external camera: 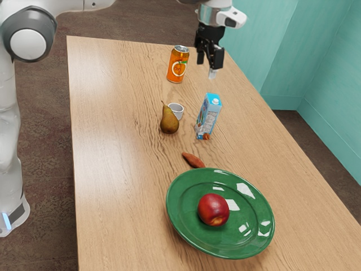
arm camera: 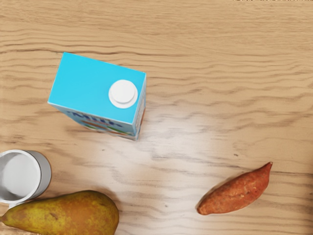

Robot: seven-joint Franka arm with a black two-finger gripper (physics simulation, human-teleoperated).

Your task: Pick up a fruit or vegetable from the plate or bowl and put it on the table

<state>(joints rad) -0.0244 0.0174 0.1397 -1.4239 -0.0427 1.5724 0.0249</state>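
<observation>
Plate [external camera: 178, 208] carries the red fruit [external camera: 214, 209], which lies well apart from the spread jaws, past the carton [external camera: 208, 117], toward the exterior view's lower edge.

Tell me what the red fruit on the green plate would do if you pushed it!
The red fruit looks round, so it would probably roll. The green plate has a raised rim, which might stop a gentle roll. The fruit's skin looks shiny, so it could be a bit slippery too.

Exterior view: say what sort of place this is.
Probably a room set up for robot trials: a robot arm over a wooden table, teal walls, a dark patterned floor.
</observation>
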